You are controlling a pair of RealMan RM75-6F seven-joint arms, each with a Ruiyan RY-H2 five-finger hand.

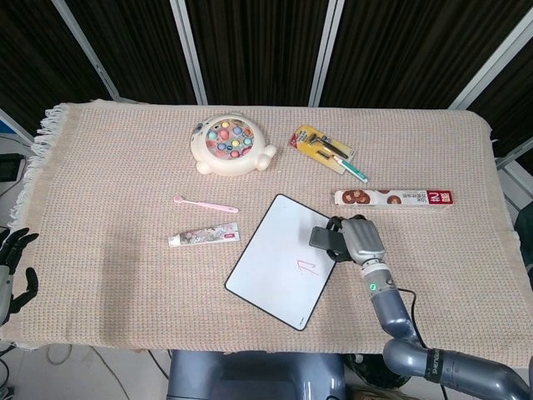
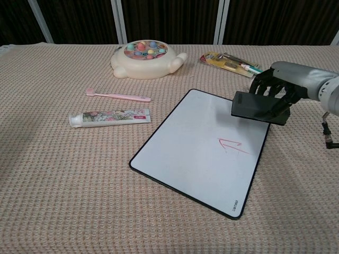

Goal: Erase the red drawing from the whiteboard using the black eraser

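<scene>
Left hand point(image 1: 12, 267) in head view only.

A rough woven cloth point(image 1: 108, 167) underlies the smooth glossy whiteboard point(image 1: 275, 250) and matt black eraser point(image 2: 259, 107).

Light is even and bright from overhead in both views; the backdrop behind stays nearly black. Shadows are soft and faint: a dim patch on the worktop point(image 1: 125, 250) cloth at left. The whiteboard point(image 2: 196, 153) shows no glare. Focus is sharp throughout, with no motion blur.
</scene>
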